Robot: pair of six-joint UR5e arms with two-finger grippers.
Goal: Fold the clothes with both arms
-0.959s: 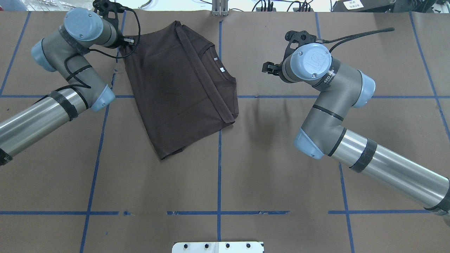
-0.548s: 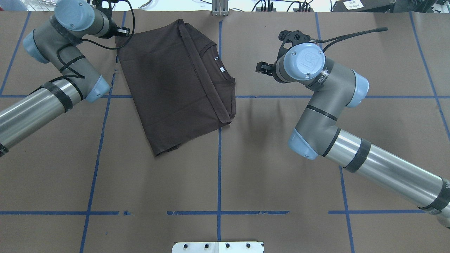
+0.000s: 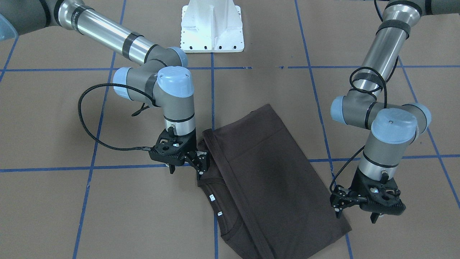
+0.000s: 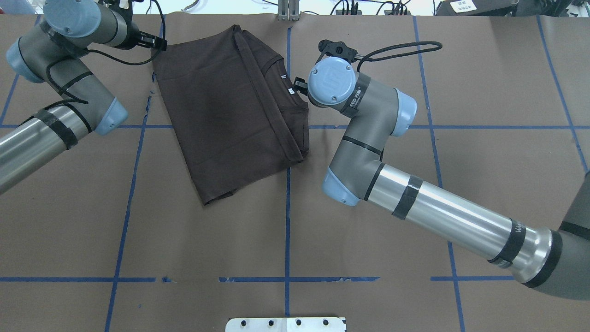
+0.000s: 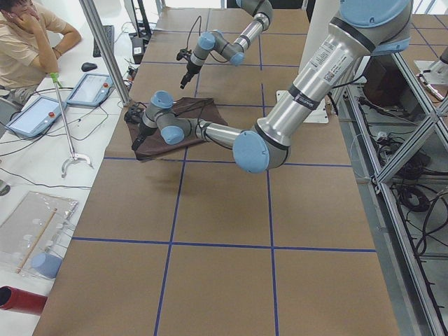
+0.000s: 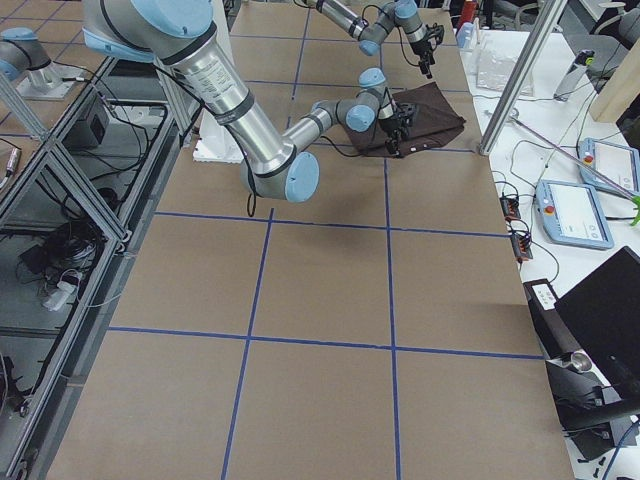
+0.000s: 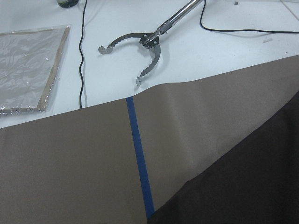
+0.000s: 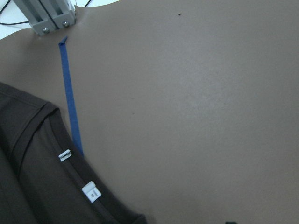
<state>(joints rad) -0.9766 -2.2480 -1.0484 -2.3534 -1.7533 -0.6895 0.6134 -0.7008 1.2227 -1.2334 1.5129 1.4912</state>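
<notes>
The dark brown T-shirt (image 4: 230, 110) lies folded on the brown table, its collar and white neck tag (image 4: 291, 91) toward the right arm. In the front-facing view it (image 3: 266, 172) lies between both grippers. My right gripper (image 3: 185, 171) is open, low over the table at the shirt's collar-side edge, one finger (image 3: 201, 163) over the cloth edge. My left gripper (image 3: 355, 214) is open, just off the shirt's opposite far corner. The right wrist view shows collar and tag (image 8: 91, 191); the left wrist view shows a shirt edge (image 7: 252, 186).
The white base pedestal (image 3: 212, 27) stands at the robot's side. Blue tape lines (image 4: 286, 221) grid the table. A metal post (image 4: 288, 11) stands at the far edge. A metal grabber tool (image 7: 140, 46) lies on the white bench beyond. An operator (image 5: 28, 35) sits there.
My right arm has swung left, from well clear of the shirt to its collar edge. My left arm has drawn back a little toward the far left corner. The shirt has barely shifted.
</notes>
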